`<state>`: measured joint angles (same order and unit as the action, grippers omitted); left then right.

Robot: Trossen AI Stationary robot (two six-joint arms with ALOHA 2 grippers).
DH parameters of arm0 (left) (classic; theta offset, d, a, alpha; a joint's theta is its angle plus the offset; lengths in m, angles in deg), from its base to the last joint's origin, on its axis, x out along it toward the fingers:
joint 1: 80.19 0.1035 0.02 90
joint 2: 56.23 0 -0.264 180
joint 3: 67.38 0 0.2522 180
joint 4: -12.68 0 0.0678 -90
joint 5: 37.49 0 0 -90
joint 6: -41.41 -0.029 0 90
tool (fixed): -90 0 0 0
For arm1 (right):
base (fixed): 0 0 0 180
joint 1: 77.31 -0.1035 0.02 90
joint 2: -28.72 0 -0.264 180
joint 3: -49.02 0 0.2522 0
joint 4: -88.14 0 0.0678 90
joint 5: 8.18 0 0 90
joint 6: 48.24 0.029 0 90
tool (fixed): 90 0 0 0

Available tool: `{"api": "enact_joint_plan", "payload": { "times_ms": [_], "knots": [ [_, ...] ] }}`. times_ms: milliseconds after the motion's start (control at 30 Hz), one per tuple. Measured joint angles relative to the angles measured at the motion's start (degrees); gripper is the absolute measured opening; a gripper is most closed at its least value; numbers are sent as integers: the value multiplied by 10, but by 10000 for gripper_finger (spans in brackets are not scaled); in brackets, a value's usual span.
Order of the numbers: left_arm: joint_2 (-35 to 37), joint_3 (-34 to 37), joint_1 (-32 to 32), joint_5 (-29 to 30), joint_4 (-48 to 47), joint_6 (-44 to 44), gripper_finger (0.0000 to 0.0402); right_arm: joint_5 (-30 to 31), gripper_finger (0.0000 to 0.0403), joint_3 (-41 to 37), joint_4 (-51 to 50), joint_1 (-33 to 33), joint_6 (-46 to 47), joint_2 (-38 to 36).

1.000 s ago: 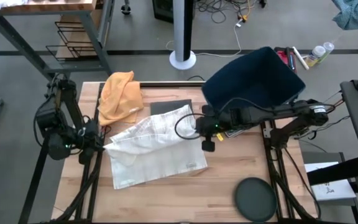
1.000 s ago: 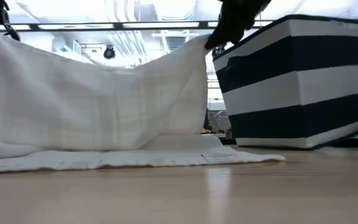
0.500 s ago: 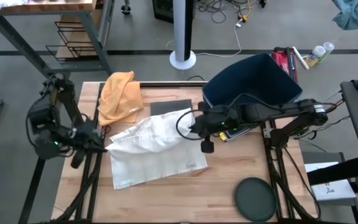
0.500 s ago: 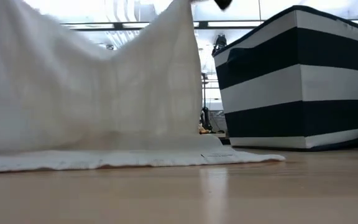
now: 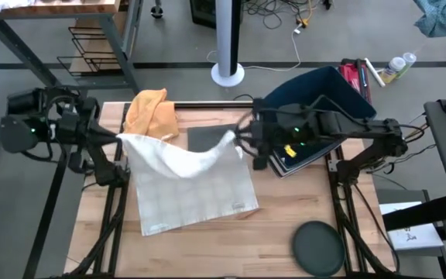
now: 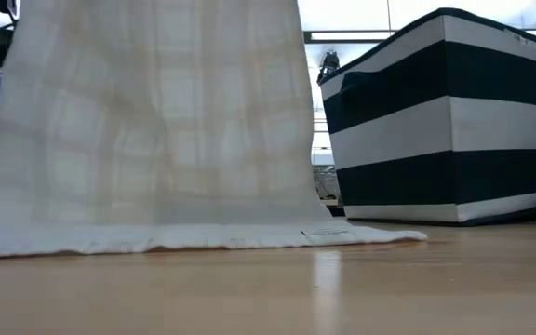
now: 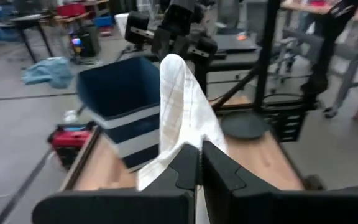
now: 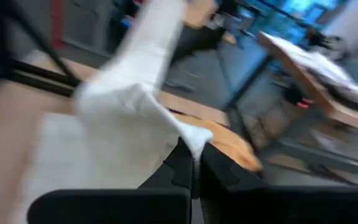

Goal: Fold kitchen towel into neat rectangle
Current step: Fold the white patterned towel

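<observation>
Both my grippers are clenched on the kitchen towel (image 5: 188, 182): left gripper (image 5: 119, 138) and right gripper (image 5: 237, 138) each pinch a far corner. The held edge runs left to right above the wooden table (image 5: 277, 232); the near hem, probably flat, rests on it.

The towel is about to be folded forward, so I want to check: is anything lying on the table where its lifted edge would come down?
Nothing visible. The towel hangs between both pincers, and its lower half lies bare on the table. The round dark lid sits off to the side.
</observation>
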<state>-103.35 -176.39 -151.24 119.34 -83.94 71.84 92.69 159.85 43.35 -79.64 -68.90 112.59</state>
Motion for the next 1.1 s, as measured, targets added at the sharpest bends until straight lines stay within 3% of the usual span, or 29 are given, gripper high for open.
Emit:
{"api": "enact_joint_plan", "payload": {
  "times_ms": [133,267,400,667,833,1100],
  "knots": [
    [30,20,1,2,-72,112,0,3,0,-11,-1,45,2,32],
    [71,57,2,-3,-56,117,0,9,0,-11,0,88,-15,78],
    [103,74,4,-1,-57,124,0,68,0,6,-4,124,-26,121],
    [157,80,5,27,-72,113,0,121,0,58,3,172,-82,141],
    [191,80,10,29,-72,90,0,118,0,83,13,210,-102,144],
    [231,83,11,43,-72,68,0,41,0,57,34,240,-50,145]
  ]
}}
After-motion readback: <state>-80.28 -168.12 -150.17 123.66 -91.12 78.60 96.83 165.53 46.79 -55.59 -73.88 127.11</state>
